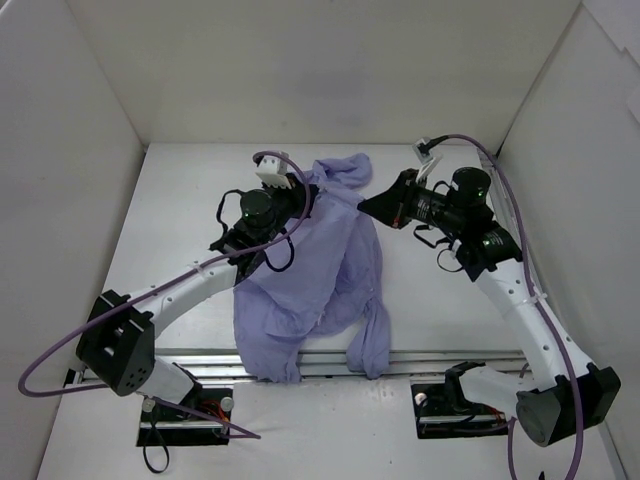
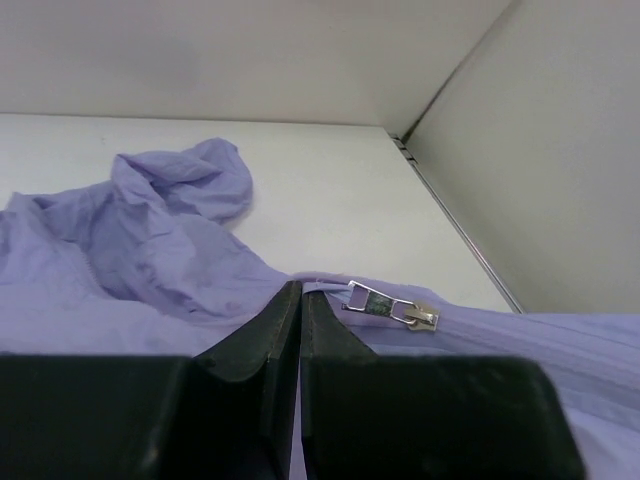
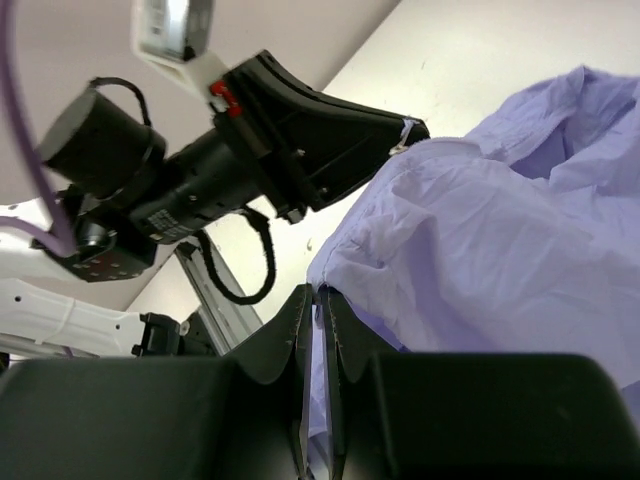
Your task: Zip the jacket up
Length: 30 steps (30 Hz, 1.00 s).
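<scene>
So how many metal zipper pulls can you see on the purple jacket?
1. A small silver metal zipper pull lies on the lavender fabric jacket, just right of the closed left end effector. Others may be hidden in folds.

The jacket (image 1: 320,260) lies heaped over the middle of the table (image 1: 190,185) from 12 to 6 o'clock, the left arm (image 1: 190,285) crosses in from 8 o'clock and the right arm (image 1: 510,285) from 4 o'clock, so bare room is at 1, 7 and 10 o'clock and, between jacket and right arm, at 5 o'clock.
</scene>
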Each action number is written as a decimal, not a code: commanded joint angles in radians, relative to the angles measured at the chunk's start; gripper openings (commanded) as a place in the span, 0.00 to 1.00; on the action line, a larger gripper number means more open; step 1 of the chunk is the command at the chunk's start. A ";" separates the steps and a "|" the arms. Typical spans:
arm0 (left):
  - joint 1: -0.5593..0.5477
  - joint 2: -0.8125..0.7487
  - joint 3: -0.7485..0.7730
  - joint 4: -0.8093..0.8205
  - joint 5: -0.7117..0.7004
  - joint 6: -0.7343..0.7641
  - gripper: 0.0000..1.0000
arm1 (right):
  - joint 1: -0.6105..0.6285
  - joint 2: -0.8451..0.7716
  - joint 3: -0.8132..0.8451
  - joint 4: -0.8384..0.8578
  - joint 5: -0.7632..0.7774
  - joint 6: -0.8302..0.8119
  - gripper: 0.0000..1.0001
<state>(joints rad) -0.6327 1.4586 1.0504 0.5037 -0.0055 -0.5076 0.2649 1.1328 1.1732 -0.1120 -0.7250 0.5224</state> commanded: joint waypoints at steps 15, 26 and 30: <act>0.260 -0.158 0.068 -0.092 -0.083 0.053 0.00 | -0.061 0.106 0.276 0.000 0.062 -0.068 0.00; 0.419 -0.231 0.122 -0.186 -0.070 0.089 0.00 | -0.101 0.214 0.457 -0.015 0.116 -0.084 0.00; 0.482 -0.245 0.163 -0.226 -0.048 0.098 0.00 | -0.124 0.234 0.519 -0.031 0.131 -0.088 0.00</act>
<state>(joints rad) -0.2100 1.2549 1.1351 0.2783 -0.0086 -0.4458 0.1787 1.3762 1.6058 -0.2020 -0.6495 0.4530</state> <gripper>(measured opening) 0.003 0.029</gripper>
